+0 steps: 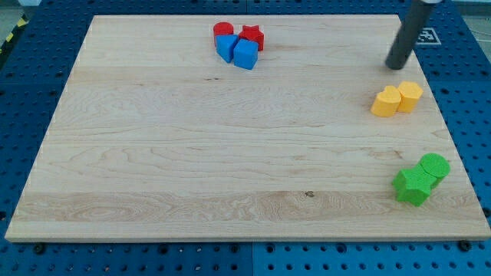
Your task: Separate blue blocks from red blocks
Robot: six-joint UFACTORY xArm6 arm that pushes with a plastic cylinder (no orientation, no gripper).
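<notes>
Two red blocks and two blue blocks sit packed together near the view's top centre. The red round block [222, 30] and the red star block [252, 36] lie at the back. The two blue blocks [226, 47] [245, 54] touch them in front. My tip [396, 67] is at the view's upper right, far to the right of this cluster and just above the yellow blocks.
Two yellow blocks [386, 101] [410, 96] sit together at the right edge of the wooden board [153, 153]. A green star block [413, 186] and a green round block [434, 166] sit at the lower right. A blue pegboard surrounds the board.
</notes>
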